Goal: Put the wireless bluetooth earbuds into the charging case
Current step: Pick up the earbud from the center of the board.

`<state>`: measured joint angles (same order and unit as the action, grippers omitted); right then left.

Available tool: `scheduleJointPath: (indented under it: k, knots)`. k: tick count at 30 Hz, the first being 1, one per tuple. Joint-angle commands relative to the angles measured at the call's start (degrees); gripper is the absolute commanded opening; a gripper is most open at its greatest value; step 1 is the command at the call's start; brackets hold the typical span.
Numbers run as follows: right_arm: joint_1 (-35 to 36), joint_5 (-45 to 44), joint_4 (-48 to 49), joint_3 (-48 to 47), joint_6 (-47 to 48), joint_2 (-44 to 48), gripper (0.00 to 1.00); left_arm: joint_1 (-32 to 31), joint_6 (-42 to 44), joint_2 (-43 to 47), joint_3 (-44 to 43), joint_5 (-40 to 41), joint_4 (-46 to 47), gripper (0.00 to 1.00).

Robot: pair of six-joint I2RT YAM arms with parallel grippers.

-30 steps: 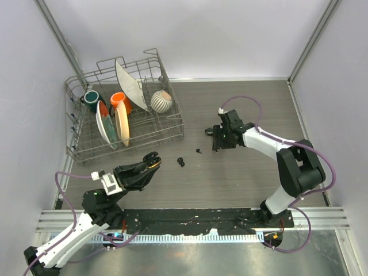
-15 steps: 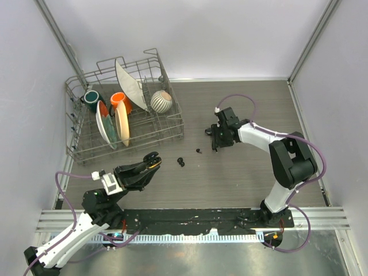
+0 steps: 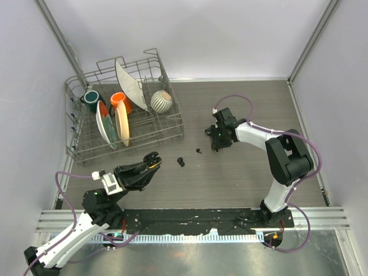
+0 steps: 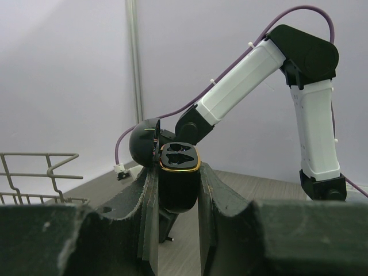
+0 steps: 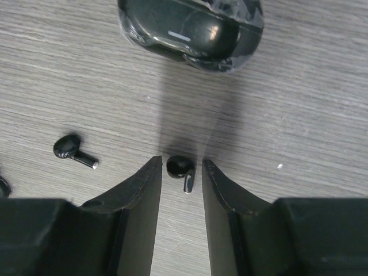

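On the wood-grain table [image 5: 299,115], right of centre, your right gripper [image 3: 216,144] points down with its fingers [image 5: 144,187] standing on either side of one earbud [image 5: 179,167]. That earbud lies flat on the tabletop with its short stem towards the camera. A thin gap shows on each side of it, so the jaws are parted and grip nothing. A second earbud [image 5: 73,149] lies loose to the left in your right wrist view, well apart from the first. Just ahead of the fingertips sits a closed black case [image 5: 190,29], glossy, with a pale bar on its front. Over at the near left, your left gripper [image 3: 152,160] is raised off the table and clamped firmly on the charging case [image 4: 178,190]. This case stands upright between the two fingers with its lid [image 4: 144,144] swung back to the left. Both moulded earbud wells face up inside a gold-coloured rim. At the back left stands a wire dish rack [image 3: 129,146] holding plates, cups and a striped bowl, away from both grippers.
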<state>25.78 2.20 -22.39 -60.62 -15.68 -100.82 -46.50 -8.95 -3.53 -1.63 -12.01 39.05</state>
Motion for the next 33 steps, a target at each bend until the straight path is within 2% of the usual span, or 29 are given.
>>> scheduleJointPath:
  k: [1,10,17,25,28,33]
  knots:
    - [1.0,-0.5,-0.3,-2.7,0.8,-0.6,0.39,-0.1,-0.4,-0.3,2.9,0.1,1.6,0.0]
    - [1.9,-5.3,-2.0,-2.3,0.6,-0.4,0.38,-0.1,-0.3,-0.2,3.0,0.1,1.6,0.0]
    - [2.0,-5.7,-2.1,-2.6,1.0,-1.2,0.36,-0.1,-0.3,0.0,2.9,0.1,1.6,0.0]
    - [2.2,-5.8,-2.2,-2.5,0.9,-1.3,0.32,-0.1,-0.4,0.1,2.9,0.0,1.3,0.0]
    - [2.3,-5.8,-2.6,-2.7,1.1,-1.6,0.27,-0.1,-0.5,0.1,2.9,0.1,1.3,0.0]
    - [2.4,-6.2,-2.7,-2.7,0.9,-1.8,0.25,-0.2,-0.6,0.3,2.9,0.0,1.0,0.0]
